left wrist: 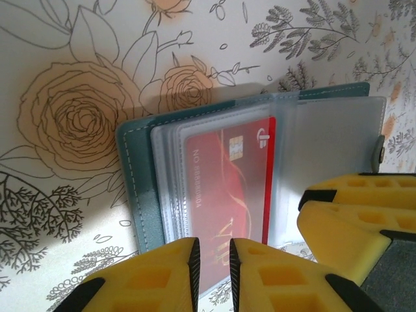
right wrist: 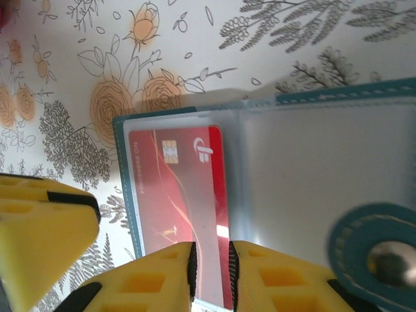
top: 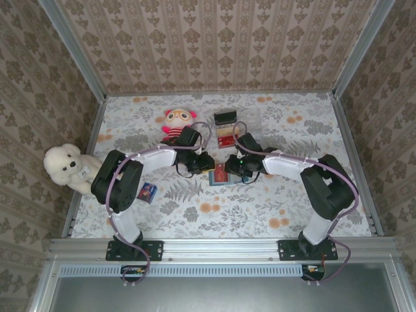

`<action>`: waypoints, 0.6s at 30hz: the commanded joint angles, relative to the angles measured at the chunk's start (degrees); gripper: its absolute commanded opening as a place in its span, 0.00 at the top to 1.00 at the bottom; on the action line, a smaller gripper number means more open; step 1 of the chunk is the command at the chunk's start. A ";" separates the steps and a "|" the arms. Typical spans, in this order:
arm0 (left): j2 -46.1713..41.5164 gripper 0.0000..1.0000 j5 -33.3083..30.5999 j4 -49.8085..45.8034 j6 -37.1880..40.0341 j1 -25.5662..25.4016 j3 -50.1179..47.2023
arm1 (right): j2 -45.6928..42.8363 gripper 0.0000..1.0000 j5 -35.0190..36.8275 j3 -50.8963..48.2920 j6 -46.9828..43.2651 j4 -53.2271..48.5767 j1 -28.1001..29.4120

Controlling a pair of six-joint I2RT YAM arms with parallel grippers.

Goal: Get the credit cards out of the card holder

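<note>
Red plastic credit card point(left wrist: 224, 188) sits unextracted in a clear sleeve point(left wrist: 325, 149) of the open teal booklet-like card holder point(left wrist: 140, 195), left gripper point(left wrist: 211, 273) and right gripper point(right wrist: 209, 276) each nearly closed at its edge, hold uncertain.

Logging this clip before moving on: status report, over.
Left gripper and right gripper: jaws near shut over card holder, grip unconfirmed. Red credit card in its clear sleeve. Arms crowd each other at the holder.

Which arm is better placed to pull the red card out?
Left, probably: the left gripper sits at the middle of the red card's end; the right gripper sits at the card's edge, by the clear sleeve.
</note>
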 commanded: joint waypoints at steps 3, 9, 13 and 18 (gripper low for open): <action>0.99 0.78 0.20 0.12 -0.38 -0.80 0.36 | 2.89 0.78 -1.87 3.11 -2.52 -0.70 -0.34; 2.56 0.86 0.03 -0.07 0.22 -0.98 1.50 | 3.73 0.79 -0.74 2.83 -2.16 -0.72 -1.01; 2.85 0.86 0.28 0.66 0.32 -1.23 1.67 | 4.05 0.80 -1.56 2.21 -2.52 0.28 -1.83; 3.90 0.86 -0.04 0.44 0.25 -1.26 2.08 | 4.80 0.81 -3.35 2.30 -2.86 1.14 -2.20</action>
